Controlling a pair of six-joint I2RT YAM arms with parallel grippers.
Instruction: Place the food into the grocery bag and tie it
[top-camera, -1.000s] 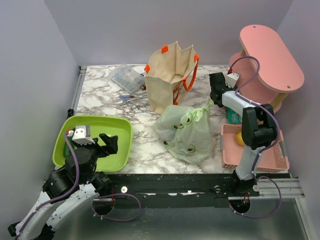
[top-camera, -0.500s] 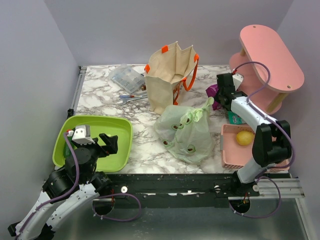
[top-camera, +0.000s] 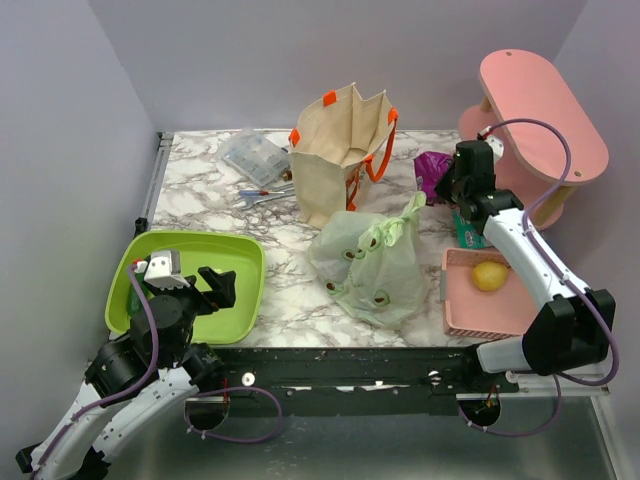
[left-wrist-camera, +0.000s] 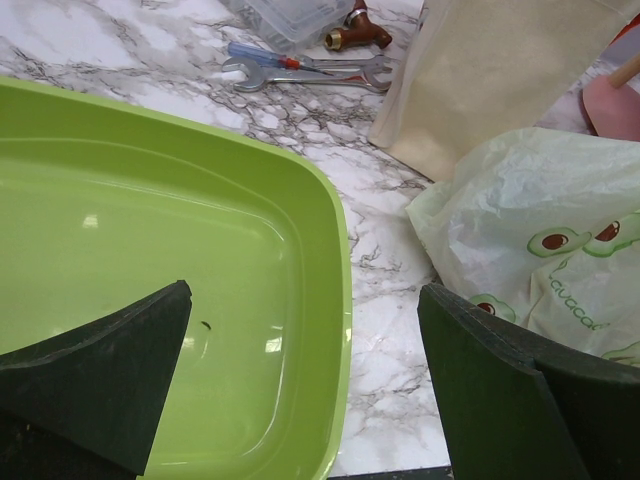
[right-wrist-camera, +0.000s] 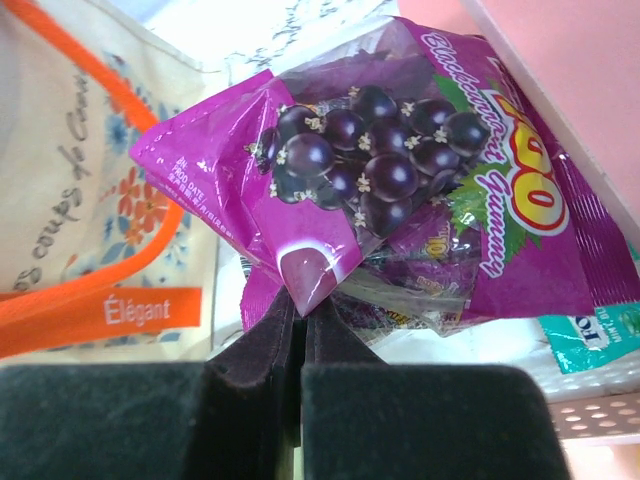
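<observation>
From the top camera, my right tool (top-camera: 447, 186) reached far out over the tabletop (top-camera: 200, 190). It was shut tight on a purple sweets packet (top-camera: 432, 166). The grocery bag (top-camera: 375, 262) sat near the tool, back toward the arm bases and a bit to its left. So I think the packet had only a short way to go. I could not tell if the bag's mouth was open. A lemon (top-camera: 488, 275) lay in the pink basket (top-camera: 448, 300), not packed yet. My left tool (top-camera: 222, 286) hung wide open over the green tray (top-camera: 235, 270), holding nothing.

From the left wrist camera, the tray lay under the open tool. The bag was off past its right side.

From the right wrist camera, the two fingers (right-wrist-camera: 255, 350) pinched just one corner of the packet. The rest stuck out in front of them. I guess that small hold could slip. The beige tote (right-wrist-camera: 60, 180) was to the tool's left.
</observation>
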